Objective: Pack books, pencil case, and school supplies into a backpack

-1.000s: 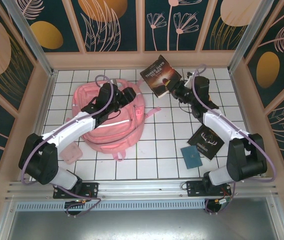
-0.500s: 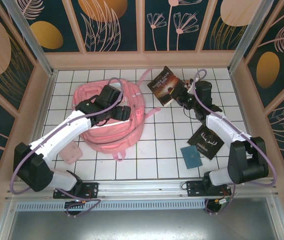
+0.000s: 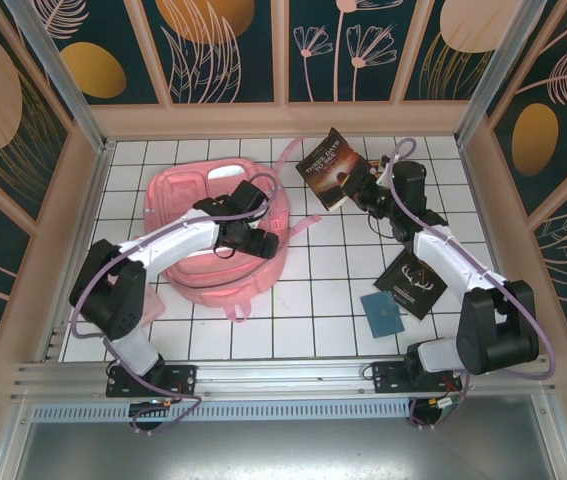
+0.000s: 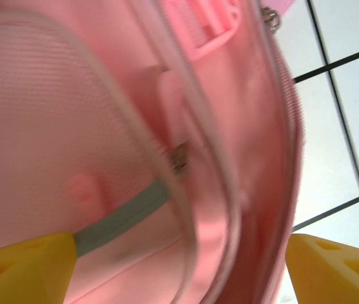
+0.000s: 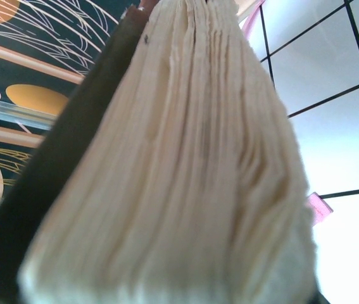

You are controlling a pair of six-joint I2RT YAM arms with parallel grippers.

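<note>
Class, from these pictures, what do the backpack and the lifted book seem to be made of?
Backpack: probably soft woven fabric, matte pink; fine mesh weave shows and it slumps. Book: paper, pale page edges fanned; cover looks like card.

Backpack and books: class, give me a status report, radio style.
Left gripper open, astride the backpack rim. Right gripper shut on the brown book, held up tilted. Black book flat, unpacked. Left arm lies across the backpack.

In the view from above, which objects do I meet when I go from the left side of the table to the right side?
pink backpack → brown book, held up by the right hand → small teal pad → black book
</note>
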